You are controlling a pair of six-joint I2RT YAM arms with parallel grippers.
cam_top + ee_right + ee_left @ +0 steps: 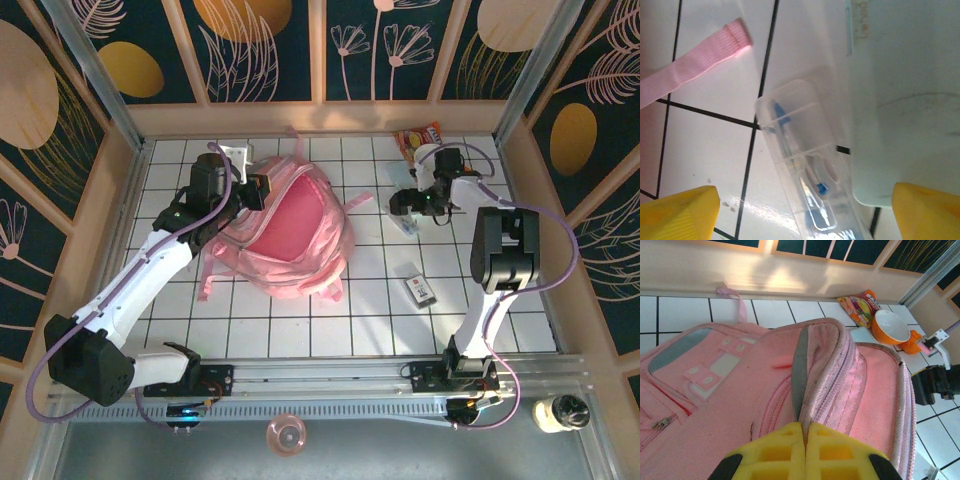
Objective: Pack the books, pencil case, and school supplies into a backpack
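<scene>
The pink backpack lies open on the tiled table, left of centre. My left gripper is shut on the backpack's zipper rim, with the pink lining showing beside it. My right gripper stands open, low over a clear packet with a thin blue-tipped pen inside. The pale mint pencil case lies against that packet, near the right fingertip. A pink strap ends just left of them. A small dark item with a white label lies on the tiles near the right arm. The books are out of view.
A red-orange snack packet and an orange bowl sit by the back wall on the right. Wooden walls close the table on three sides. A pink cup and a bottle stand beyond the front rail.
</scene>
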